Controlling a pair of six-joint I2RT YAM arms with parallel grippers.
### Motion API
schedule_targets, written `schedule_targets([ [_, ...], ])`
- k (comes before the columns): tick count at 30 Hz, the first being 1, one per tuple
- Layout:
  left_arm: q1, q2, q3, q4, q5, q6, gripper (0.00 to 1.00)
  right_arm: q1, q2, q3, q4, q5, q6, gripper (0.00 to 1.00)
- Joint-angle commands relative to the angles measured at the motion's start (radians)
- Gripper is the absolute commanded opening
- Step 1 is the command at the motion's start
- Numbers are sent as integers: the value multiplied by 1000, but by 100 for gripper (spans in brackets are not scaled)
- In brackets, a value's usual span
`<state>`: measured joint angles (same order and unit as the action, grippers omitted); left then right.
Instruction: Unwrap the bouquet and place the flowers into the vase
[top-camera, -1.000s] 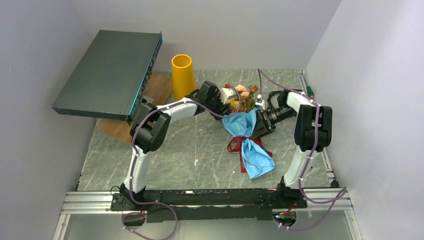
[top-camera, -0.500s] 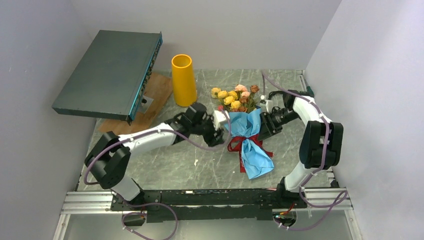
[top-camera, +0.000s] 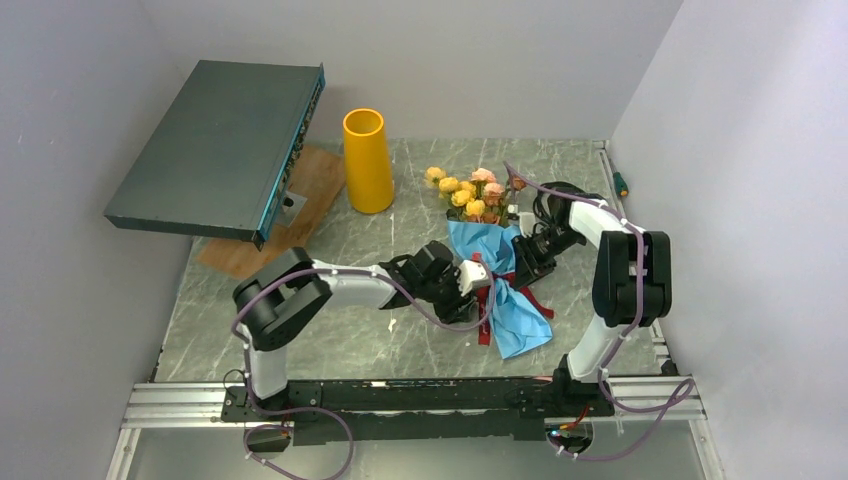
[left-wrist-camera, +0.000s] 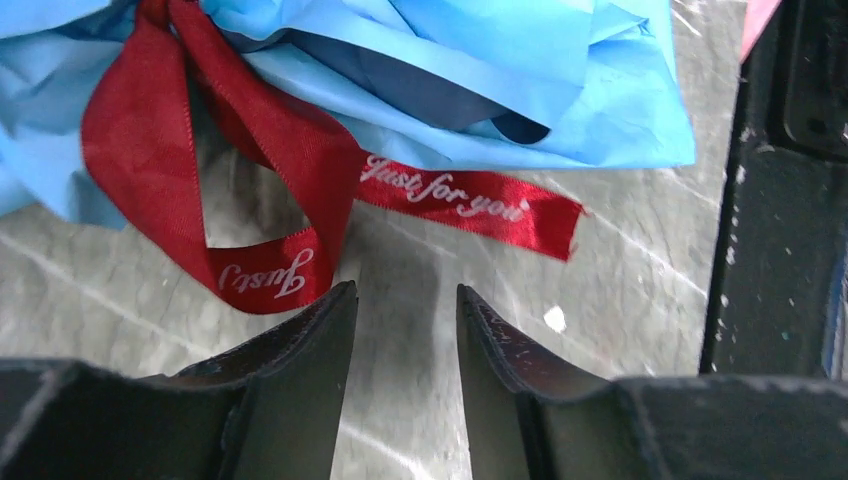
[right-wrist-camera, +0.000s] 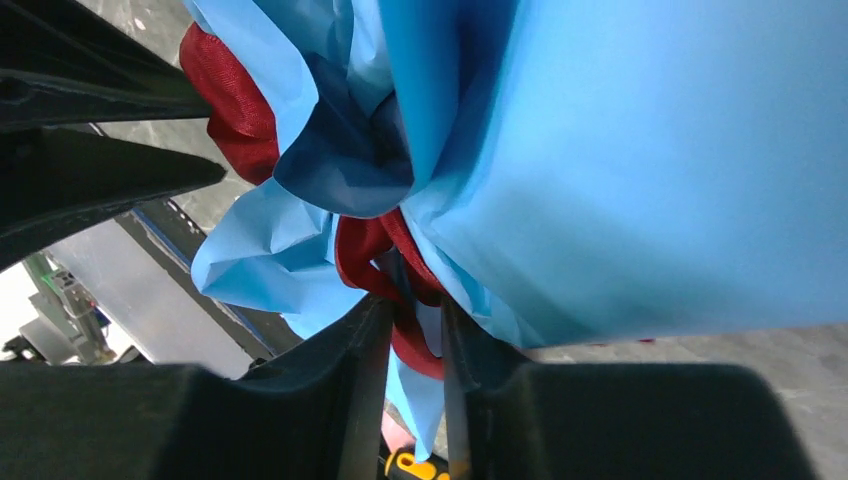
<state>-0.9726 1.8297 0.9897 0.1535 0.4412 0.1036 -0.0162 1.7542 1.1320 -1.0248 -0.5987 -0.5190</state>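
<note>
The bouquet (top-camera: 497, 262) lies on the marble table, with crinkled blue paper (left-wrist-camera: 470, 60) tied at the waist by a dark red ribbon (left-wrist-camera: 300, 150). Its flowers (top-camera: 470, 195), yellow, pink and peach roses, point toward the back wall. The orange-yellow vase (top-camera: 367, 160) stands upright at the back left, apart from both arms. My left gripper (left-wrist-camera: 405, 295) (top-camera: 478, 290) stands open just short of a ribbon loop, with only table between its fingers. My right gripper (right-wrist-camera: 415, 303) (top-camera: 518, 258) is shut on the ribbon (right-wrist-camera: 400, 270) and a fold of blue paper at the waist.
A dark flat box (top-camera: 220, 140) hangs over the back left, above a wooden board (top-camera: 312, 180). A green-handled screwdriver (top-camera: 621, 185) lies by the right rail. A ribbon tail reading "Just for you" (left-wrist-camera: 470, 205) trails on the table.
My left arm swung from the flower heads down to the ribbon at the bouquet's waist and narrowed its jaws. My right gripper closed in on the tied waist. The bouquet shifted slightly.
</note>
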Motion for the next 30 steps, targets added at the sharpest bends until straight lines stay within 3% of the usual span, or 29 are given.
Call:
schedule_targets([
  [1, -16, 71, 84, 99, -13, -53, 46, 3, 16, 9, 40, 20, 6, 18],
  [6, -16, 123, 113, 127, -24, -68, 44, 3, 29, -16, 53, 46, 10, 0],
  [11, -8, 130, 105, 170, -134, -97, 48, 3, 41, -7, 52, 22, 25, 0],
  [17, 49, -12, 16, 166, -283, -84, 50, 2, 33, -11, 44, -20, 48, 0],
  [21, 72, -138, -67, 135, -197, -8, 55, 3, 10, -30, 48, -28, 60, 0],
  [25, 20, -230, -177, 166, -81, 71, 54, 3, 5, -40, 52, -22, 70, 0],
  [30, -41, -177, -171, 209, -17, 64, 50, 2, 8, -31, 41, -29, 76, 0],
])
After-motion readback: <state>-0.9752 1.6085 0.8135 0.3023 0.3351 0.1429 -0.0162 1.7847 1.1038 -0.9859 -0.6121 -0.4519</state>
